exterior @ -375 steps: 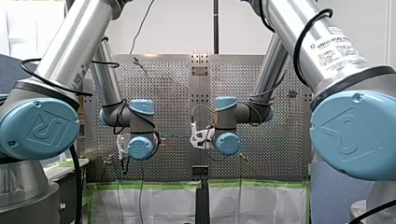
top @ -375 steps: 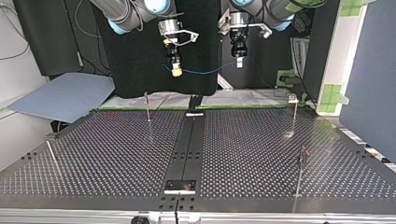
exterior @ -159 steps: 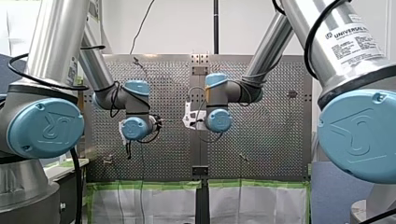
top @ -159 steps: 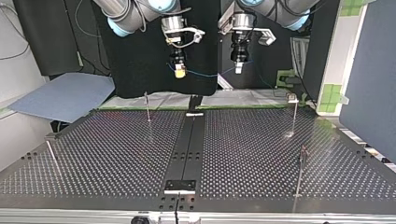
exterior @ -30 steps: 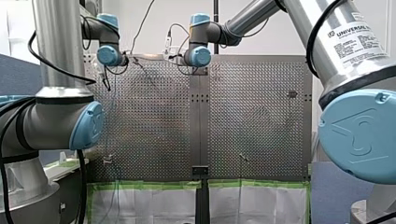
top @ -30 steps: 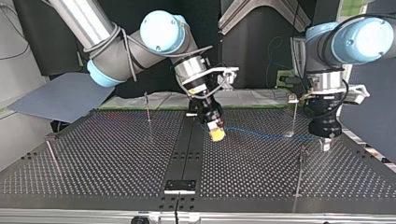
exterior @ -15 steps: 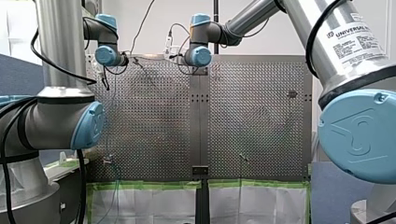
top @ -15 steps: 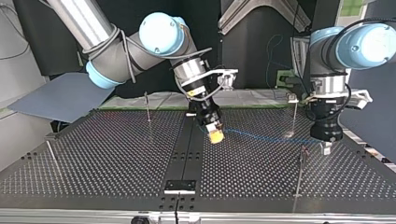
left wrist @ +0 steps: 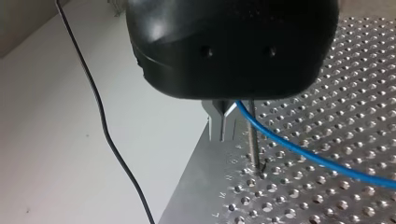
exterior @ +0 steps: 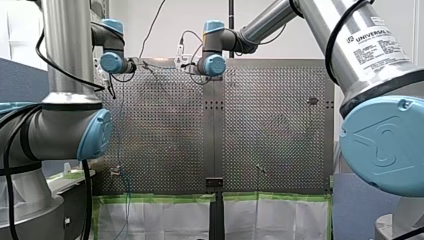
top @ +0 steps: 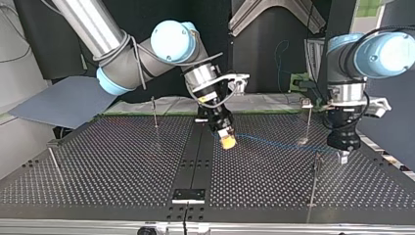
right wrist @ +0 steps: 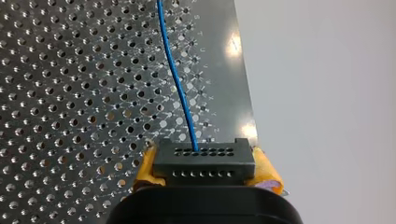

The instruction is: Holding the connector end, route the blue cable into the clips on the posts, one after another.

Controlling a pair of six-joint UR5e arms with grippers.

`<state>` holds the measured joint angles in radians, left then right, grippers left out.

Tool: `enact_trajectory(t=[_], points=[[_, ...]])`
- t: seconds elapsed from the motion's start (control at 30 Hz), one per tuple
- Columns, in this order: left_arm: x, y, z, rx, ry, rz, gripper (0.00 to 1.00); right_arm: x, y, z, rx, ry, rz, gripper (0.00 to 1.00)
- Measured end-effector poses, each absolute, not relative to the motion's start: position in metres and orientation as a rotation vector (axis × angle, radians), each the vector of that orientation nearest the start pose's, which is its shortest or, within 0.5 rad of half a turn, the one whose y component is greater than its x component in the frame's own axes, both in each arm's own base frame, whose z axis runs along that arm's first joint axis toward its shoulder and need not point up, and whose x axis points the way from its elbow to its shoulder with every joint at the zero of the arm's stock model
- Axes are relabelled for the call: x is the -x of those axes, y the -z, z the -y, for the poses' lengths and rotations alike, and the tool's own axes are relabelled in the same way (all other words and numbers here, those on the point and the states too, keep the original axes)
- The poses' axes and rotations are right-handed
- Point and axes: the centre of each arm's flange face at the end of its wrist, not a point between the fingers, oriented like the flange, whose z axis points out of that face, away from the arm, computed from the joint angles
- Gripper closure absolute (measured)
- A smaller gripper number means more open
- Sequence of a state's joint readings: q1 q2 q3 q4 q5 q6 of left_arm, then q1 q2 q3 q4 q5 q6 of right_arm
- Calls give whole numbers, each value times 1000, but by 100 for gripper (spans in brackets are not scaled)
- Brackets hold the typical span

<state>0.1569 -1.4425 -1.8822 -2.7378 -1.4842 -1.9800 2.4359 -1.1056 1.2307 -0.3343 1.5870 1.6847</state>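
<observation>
- Blue cable (top: 279, 143): it hangs in a low line over the table (top: 122, 161), strung from one gripper to the other. As far as the views show, it sits in no clip yet.
- Connector (right wrist: 204, 158): this black block is clamped between the yellow pads (right wrist: 266, 170) of my right gripper (top: 226, 139), which is closed to the block's width. The cable leaves the block straight ahead of the fingers.
- What has changed here: twelve seconds ago this gripper hung high behind the table. Now it is low over the middle strip, and in the last second it has sunk a little. I judge it is acting as the anchor.
- Rear post (top: 309, 120): the cable passes near its foot, well below its top.
- Clip (top: 319, 159): it sits on top of the nearer post, just beside my left gripper's fingertips and apart from them.
- My left gripper (top: 342, 156): the metal fingers (left wrist: 214, 127) are pressed together on the cable, which comes out at their side. A thin rod (left wrist: 252, 135) stands just beside them, and the cable crosses it. I cannot tell which post this is.
- What has changed here: this gripper too has come down from behind the table. In the last second it has sunk slightly, to about the clip's height.
- Meaning: the approach to the first clip looks nearly done. The next move probably calls for a small sideways push to seat the cable, while the line is kept taut.
</observation>
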Motion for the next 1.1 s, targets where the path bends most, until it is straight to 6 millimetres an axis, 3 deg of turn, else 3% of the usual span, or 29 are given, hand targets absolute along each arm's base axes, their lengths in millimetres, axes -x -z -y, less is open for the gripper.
enact_trajectory(t=[0.33, 0.67, 1.1], points=[[-479, -437, 63, 287, 284, -1319, 99, -619, -426, 355, 2107, 2775, -936, 100], [-488, -439, 53, 286, 307, -1283, 99, -616, -424, 363, 2107, 2775, -944, 100], [-497, -437, 55, 262, 366, -1268, 99, -617, -421, 369, 2111, 2770, -930, 100]])
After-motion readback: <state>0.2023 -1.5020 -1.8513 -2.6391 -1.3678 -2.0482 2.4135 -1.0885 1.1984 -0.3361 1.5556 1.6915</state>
